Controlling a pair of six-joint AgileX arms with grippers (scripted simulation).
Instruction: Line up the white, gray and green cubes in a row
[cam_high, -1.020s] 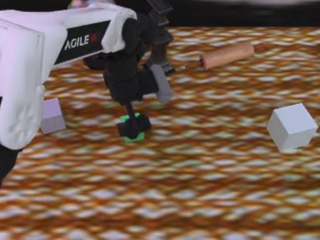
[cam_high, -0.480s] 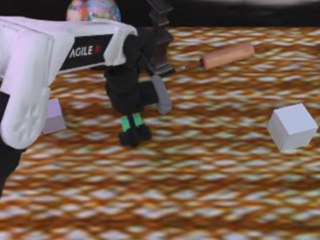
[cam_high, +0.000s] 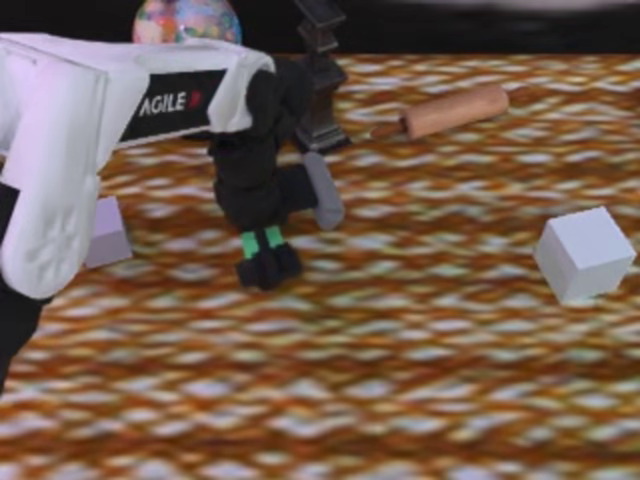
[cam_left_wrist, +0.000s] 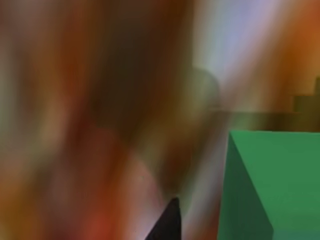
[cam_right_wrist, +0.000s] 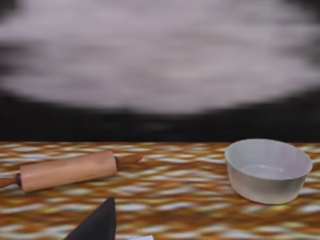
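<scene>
My left gripper (cam_high: 267, 268) hangs left of the table's middle, open at the small green cube (cam_high: 262, 240), which shows as green strips just above the black fingertips. In the left wrist view the green cube (cam_left_wrist: 272, 185) fills the corner beside one dark fingertip (cam_left_wrist: 167, 225). The lavender-gray cube (cam_high: 105, 232) sits at the far left, partly behind my left arm. Far to the right stands the large white cube (cam_high: 585, 255). My right gripper (cam_right_wrist: 155, 231) is outside the top view; its wrist view shows one dark fingertip (cam_right_wrist: 102, 222), set wide, holding nothing.
A wooden rolling pin (cam_high: 455, 110) lies at the back, also in the right wrist view as the rolling pin (cam_right_wrist: 67, 170). A white bowl (cam_right_wrist: 267, 170) sits near it. A dark stand (cam_high: 320, 90) and a colourful ball (cam_high: 187, 20) are at the back left.
A second ago the green cube rested on the table under my left gripper. The gripper then came down to it, and over the last half second almost nothing has moved.
</scene>
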